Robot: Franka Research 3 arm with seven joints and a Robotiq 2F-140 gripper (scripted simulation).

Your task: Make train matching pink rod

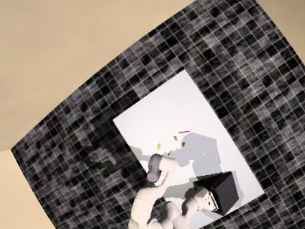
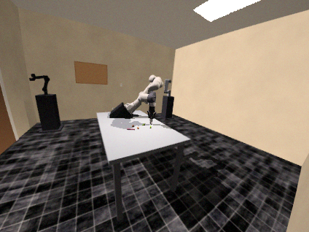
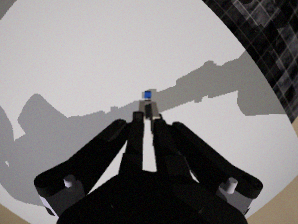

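Note:
In the wrist view my gripper [image 3: 147, 109] points down at the white table [image 3: 100, 60], shut on a short grey rod [image 3: 148, 107] that shows between the fingertips. A small blue rod [image 3: 148, 94] lies on the table right at the far end of the grey rod; I cannot tell if they touch. In the top view the pink rod [image 1: 183, 132] lies farther out, with an orange rod [image 1: 175, 137], a darker red-orange rod [image 1: 183, 144] and two lime pieces [image 1: 158, 146] [image 1: 170, 153] nearer the arm [image 1: 160, 167], which hides the gripper there. It shows small in the exterior view [image 2: 150, 119].
A black box [image 1: 219, 191] [image 2: 118, 110] stands on the table [image 1: 169, 104] [image 2: 138, 146] by the robot's base. The table edge and the dark tiled floor [image 3: 265, 35] lie to the right in the wrist view.

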